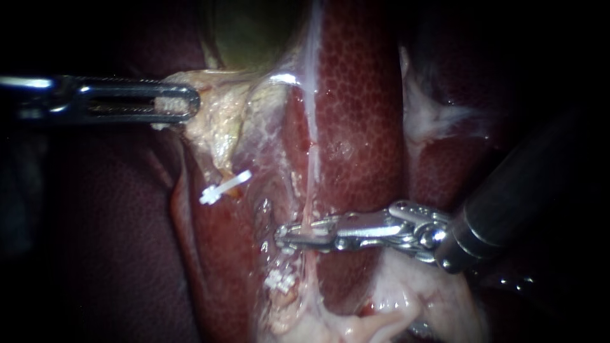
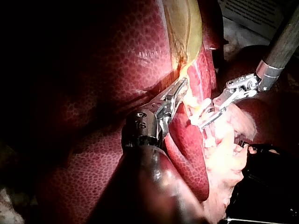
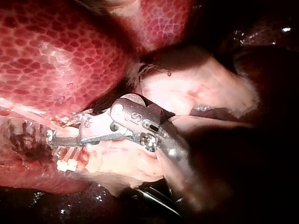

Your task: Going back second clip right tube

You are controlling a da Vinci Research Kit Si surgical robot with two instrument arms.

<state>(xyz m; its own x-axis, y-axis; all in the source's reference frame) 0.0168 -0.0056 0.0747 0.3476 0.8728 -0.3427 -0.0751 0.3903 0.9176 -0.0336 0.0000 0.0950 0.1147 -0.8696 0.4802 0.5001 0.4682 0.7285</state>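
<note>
Gripping gallbladder [image 1: 219, 117] is left instrument [image 1: 187, 105]; right instrument [image 1: 286, 236] crosses right tube [image 1: 309, 190].

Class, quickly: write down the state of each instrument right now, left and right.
Left instrument: jaws shut on pale tissue beside the gallbladder.
Right instrument: at the right tube; jaws open.
</note>
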